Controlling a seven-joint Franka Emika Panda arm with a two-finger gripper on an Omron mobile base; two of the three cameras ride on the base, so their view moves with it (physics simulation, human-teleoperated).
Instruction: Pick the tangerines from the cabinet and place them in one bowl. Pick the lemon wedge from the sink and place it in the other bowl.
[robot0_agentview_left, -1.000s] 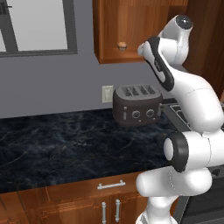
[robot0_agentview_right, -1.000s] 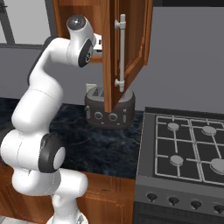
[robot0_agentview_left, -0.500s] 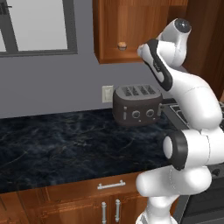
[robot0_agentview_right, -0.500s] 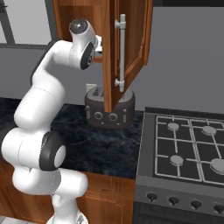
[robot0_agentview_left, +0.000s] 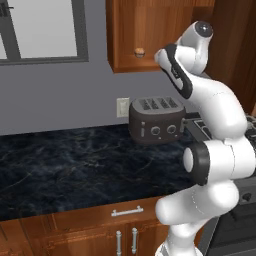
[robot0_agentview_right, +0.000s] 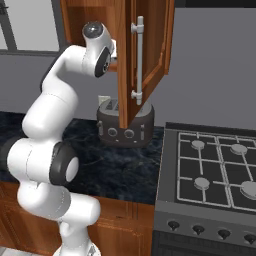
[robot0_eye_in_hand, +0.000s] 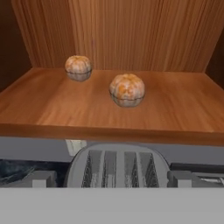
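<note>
Two tangerines rest on the cabinet (robot0_eye_in_hand: 52, 109) shelf in the hand view. One tangerine (robot0_eye_in_hand: 127, 89) sits near the middle and the other (robot0_eye_in_hand: 78, 67) further back to the left. My gripper (robot0_eye_in_hand: 112, 179) is open in front of the shelf edge and slightly below it, with its fingertips (robot0_eye_in_hand: 41, 178) wide apart and nothing between them. In the left base view one tangerine (robot0_agentview_left: 139, 51) shows in the cabinet (robot0_agentview_left: 150, 30) nook, just left of my hand. The bowls, the sink and the lemon wedge are out of view.
A dark toaster (robot0_agentview_left: 156, 120) stands on the black marble counter (robot0_agentview_left: 65, 165) right under the cabinet nook. The open cabinet door (robot0_agentview_right: 147, 55) hangs to the right of my hand. A gas stove (robot0_agentview_right: 215, 170) lies to the right.
My arm has edged a little closer to the cabinet nook. The tangerines have not moved and the gripper has stayed open.
</note>
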